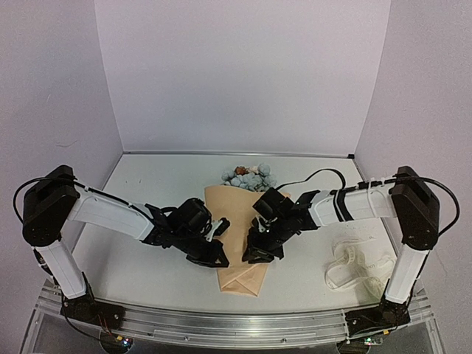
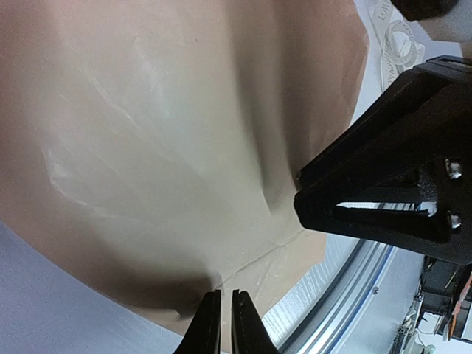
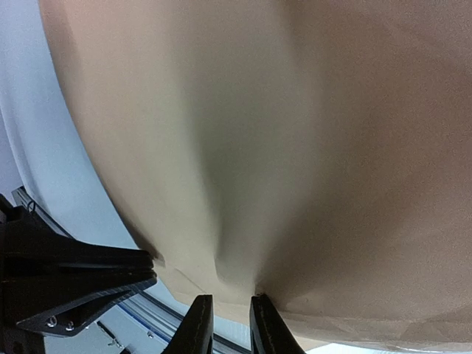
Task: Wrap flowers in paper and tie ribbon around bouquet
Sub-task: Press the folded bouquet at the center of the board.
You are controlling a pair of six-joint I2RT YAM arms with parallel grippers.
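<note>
The bouquet lies in the middle of the table, a tan paper cone with its narrow end toward me. The flowers, pale blue and pink, show out of its far wide end. My left gripper is at the cone's left side near the narrow end. In the left wrist view my left gripper is shut on a puckered edge of the paper. My right gripper is at the cone's right side. Its fingers are slightly apart at the paper. The ribbon lies loose at the right.
An aluminium rail runs along the near table edge, just beyond the cone's narrow end. White walls close in the back and both sides. The two grippers stand close together, each showing in the other's wrist view.
</note>
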